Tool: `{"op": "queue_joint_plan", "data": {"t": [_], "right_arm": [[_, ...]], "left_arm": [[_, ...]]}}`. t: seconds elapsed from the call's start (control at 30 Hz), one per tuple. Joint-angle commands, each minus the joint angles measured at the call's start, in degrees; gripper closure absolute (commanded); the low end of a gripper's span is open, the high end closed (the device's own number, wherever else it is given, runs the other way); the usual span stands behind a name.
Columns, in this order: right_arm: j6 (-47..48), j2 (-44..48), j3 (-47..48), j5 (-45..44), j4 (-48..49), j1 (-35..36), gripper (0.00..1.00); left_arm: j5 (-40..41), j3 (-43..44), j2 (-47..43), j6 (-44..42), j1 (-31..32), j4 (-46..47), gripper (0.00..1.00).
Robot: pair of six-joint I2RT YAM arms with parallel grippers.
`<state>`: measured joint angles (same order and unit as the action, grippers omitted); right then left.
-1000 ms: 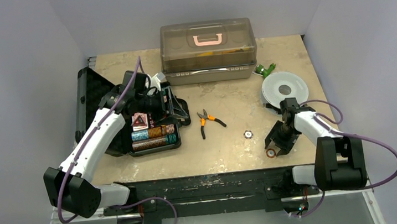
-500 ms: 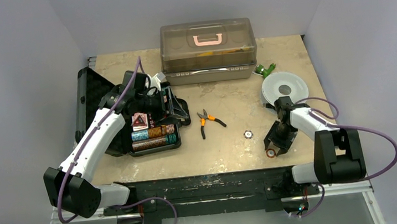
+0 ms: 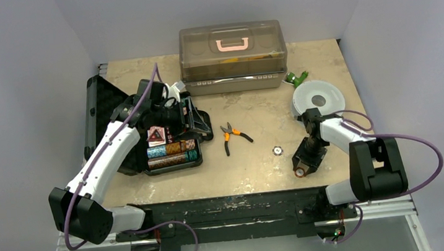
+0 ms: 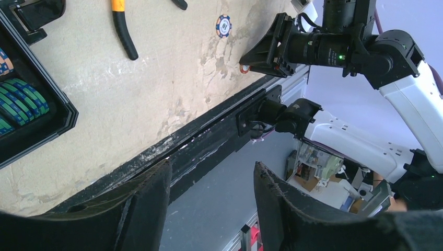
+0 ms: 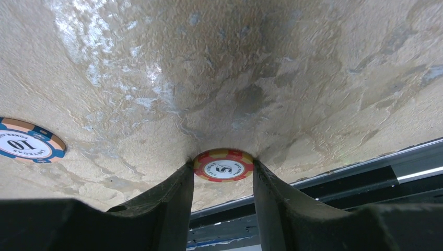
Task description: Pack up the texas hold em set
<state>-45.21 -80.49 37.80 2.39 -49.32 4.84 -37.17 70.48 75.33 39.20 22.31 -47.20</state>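
Note:
The black case lies open at the left, its lid at its left side, with rows of teal and brown chips inside; its corner shows in the left wrist view. My left gripper hovers over the case, open and empty. My right gripper is near the table's front edge, shut on a red-and-yellow chip held by its edges at the fingertips, close above the table. A loose blue-and-white chip lies left of it and also shows in the right wrist view.
Orange-handled pliers lie between the case and the loose chip. A translucent brown box with a pink handle stands at the back. A white round disc and a small green thing lie back right.
My right gripper has shifted slightly left along the front edge with the red chip in it, and its arm has swung inward. The left arm has not moved.

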Motion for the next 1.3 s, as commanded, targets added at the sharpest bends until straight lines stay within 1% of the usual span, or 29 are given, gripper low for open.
{"op": "queue_joint_plan", "data": {"t": [0.0, 0.1, 0.23, 0.4, 0.7, 0.87, 1.03, 1.13, 1.27], "right_arm": [[-3.3, -2.3, -2.8, -0.9, 3.1, 1.0, 0.59], [-3.3, -2.5, -2.6, -0.8, 3.3, 1.0, 0.60], [-3.0, -2.0, -1.4, -0.3, 3.3, 1.6, 0.65], [-3.8, -1.2, 1.1, 1.7, 2.8, 2.4, 0.66], [-5.1, -3.5, 7.4, 5.7, 2.6, 2.4, 0.66], [-7.1, -6.5, 11.9, 8.8, 3.9, 2.6, 0.67], [-10.0, -9.9, 16.9, 12.1, 5.3, 4.1, 0.67], [-12.9, -12.0, 19.7, 15.0, 6.3, 5.5, 0.67], [-16.9, -13.9, 24.0, 18.8, 7.7, 7.6, 0.67]], "left_arm": [[-1.4, 0.2, -0.4, -1.5, 0.2, 1.5, 0.43], [-1.5, 0.6, -0.1, -1.6, 0.2, 1.5, 0.43], [-1.5, 1.1, 0.4, -1.9, 0.2, 1.1, 0.43], [-1.4, 1.3, 0.8, -2.1, 0.2, 1.1, 0.43], [-1.8, 1.2, 1.8, -2.0, 0.2, 1.3, 0.43], [-3.7, -0.6, 2.7, -1.6, 0.3, 3.5, 0.43], [-5.9, -2.2, 4.8, -0.5, 1.3, 9.7, 0.43], [-4.1, -1.8, 7.1, -0.2, 3.6, 13.7, 0.43], [2.6, 0.6, 11.0, -1.7, 8.1, 15.1, 0.42]]}}
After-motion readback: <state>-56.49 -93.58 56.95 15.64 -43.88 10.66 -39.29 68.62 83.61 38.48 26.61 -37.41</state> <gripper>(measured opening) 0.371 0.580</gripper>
